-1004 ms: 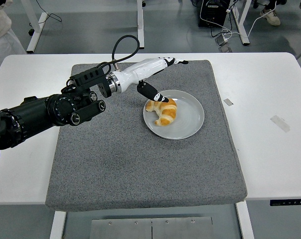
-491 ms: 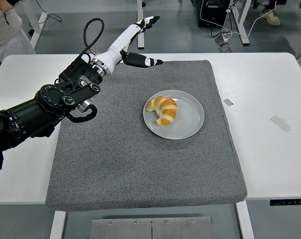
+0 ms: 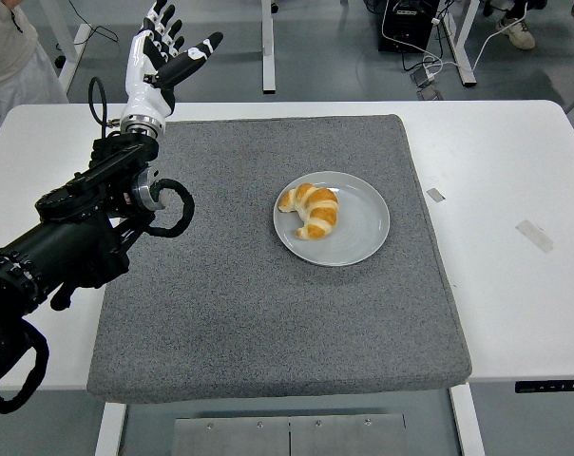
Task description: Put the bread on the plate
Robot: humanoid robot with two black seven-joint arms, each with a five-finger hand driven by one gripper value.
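Left hand, fingers spread and empty, is held well clear of the plate (bread lying on it), task judged done.

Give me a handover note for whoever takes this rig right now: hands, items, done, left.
Left hand: open, fingers spread, raised over the table's far left edge, holding nothing.
Right hand: not in view.
Croissant: lying on the grey plate, left of its centre; plate sits on the grey mat.
Done: bread is on the plate, hand is clear of it.
Left: nothing on placement; just bring the left arm to rest.
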